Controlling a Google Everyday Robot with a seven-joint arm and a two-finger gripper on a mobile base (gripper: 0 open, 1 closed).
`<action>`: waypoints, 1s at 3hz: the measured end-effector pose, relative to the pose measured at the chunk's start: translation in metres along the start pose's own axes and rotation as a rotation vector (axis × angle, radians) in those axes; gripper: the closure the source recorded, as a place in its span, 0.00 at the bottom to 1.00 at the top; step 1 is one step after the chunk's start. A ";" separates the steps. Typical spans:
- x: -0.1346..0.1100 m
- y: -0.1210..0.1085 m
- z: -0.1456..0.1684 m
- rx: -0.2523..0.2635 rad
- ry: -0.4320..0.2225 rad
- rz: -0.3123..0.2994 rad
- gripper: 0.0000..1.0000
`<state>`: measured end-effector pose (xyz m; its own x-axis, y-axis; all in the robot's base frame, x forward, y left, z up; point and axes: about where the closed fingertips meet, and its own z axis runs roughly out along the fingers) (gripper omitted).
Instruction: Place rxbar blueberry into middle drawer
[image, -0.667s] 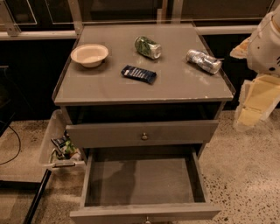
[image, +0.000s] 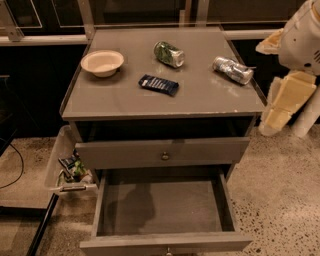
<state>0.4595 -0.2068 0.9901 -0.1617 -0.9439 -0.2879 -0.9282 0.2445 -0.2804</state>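
The rxbar blueberry (image: 158, 85) lies flat on the grey surface (image: 125, 102) of the cabinet, a little left of centre and nearer the front half. Its long axis runs roughly left to right, tilted so that the left end sits slightly further back, towards the bowl, and the right end slightly nearer the front edge. The dark blue wrapper faces up, with pale print across it. Nothing touches the bar.

A cream bowl (image: 102, 62) stands upright at the back left. A green can (image: 169, 54) lies on its side behind the bar. A crushed silver can (image: 232, 70) lies on its side near the right edge, well apart from the bar.

Below the surface, an upper drawer front (image: 210, 149) with a brass knob (image: 165, 156) is closed. Beneath it the middle drawer (image: 175, 210) is pulled out, its smooth grey floor bare.

The pincer (image: 280, 107) hangs off the right side of the cabinet, beyond the surface edge and beside the silver can, angled down and to the left. It holds nothing that can be seen, and it is fully parted.

A clear bin (image: 60, 155) with packets in it sits by the cabinet's lower left.
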 end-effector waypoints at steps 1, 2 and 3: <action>-0.011 -0.026 0.007 0.024 -0.125 -0.022 0.00; -0.028 -0.040 0.023 0.016 -0.196 -0.060 0.00; -0.028 -0.040 0.025 0.014 -0.199 -0.062 0.00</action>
<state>0.5096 -0.1849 0.9865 -0.0339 -0.8951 -0.4445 -0.9293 0.1918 -0.3155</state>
